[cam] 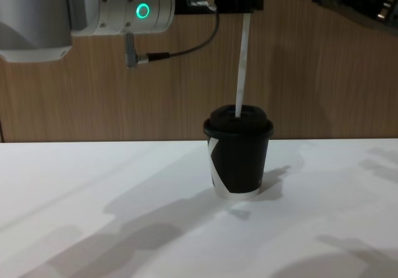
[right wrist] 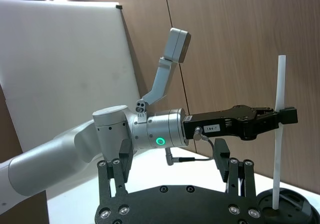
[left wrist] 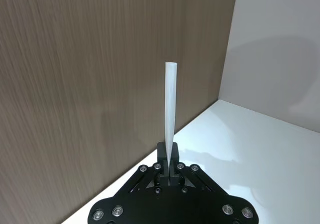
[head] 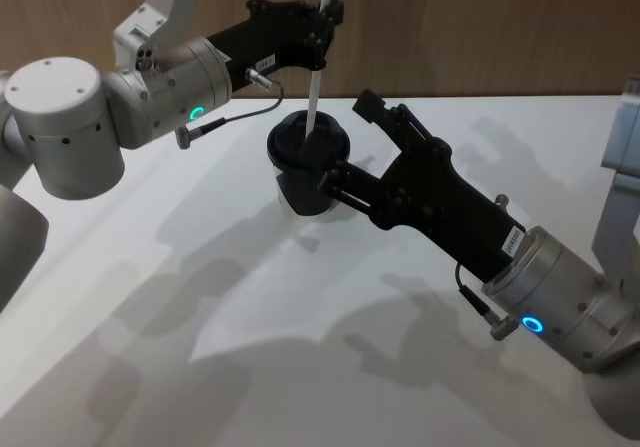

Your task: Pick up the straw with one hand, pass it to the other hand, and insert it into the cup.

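A smooth white matte tabletop (head: 300, 397) spreads across the foreground, crossed by soft grey shadows (head: 200, 297). Behind its far edge stands a brown wood-grain wall panel (head: 480, 27) with vertical seams. A flat white upright board (right wrist: 65, 58) with a small dark tab (right wrist: 118, 6) at its upper corner stands before that wall. Elsewhere, a pale white wall surface (left wrist: 280, 48) meets the wood panelling at a straight corner.

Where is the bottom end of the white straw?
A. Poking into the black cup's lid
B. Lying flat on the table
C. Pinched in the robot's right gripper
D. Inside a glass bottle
A: the straw stands upright with its lower end in the lid of the cup. The left gripper pinches it higher up, and the right gripper is open next to the cup.
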